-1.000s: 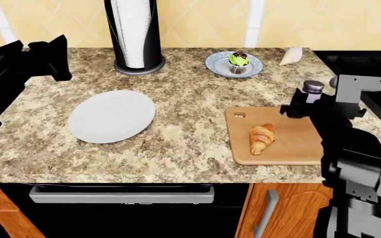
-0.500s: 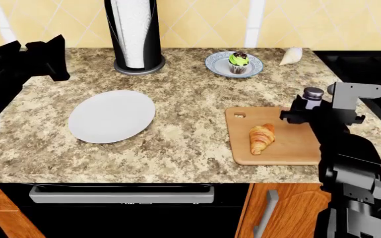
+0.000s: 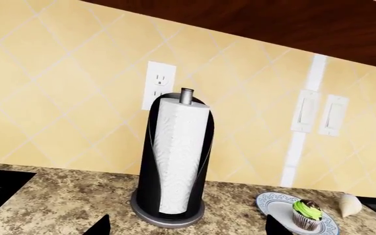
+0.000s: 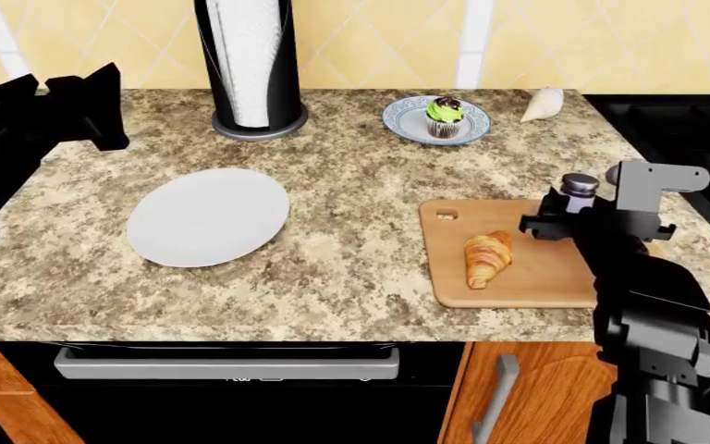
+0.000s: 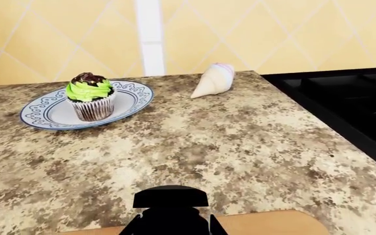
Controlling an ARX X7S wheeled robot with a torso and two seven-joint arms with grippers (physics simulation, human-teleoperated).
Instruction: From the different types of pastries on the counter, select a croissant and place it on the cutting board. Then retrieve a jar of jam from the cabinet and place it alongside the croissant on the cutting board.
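Where granite counter (image 4: 355,240) meets yellow tile, right claw (image 4: 561,215) seemingly clamping jar of jam (image 4: 580,189), left claw's (image 3: 184,226) grip unclear.

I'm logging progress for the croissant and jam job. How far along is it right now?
Done: the croissant lies on the cutting board. In hand: the right claw holds the jar of jam above the board's far right part, beside the croissant; whether the jar touches the board is hidden. Left: set it down and let go. The left claw hangs idle over the counter's left edge, open.
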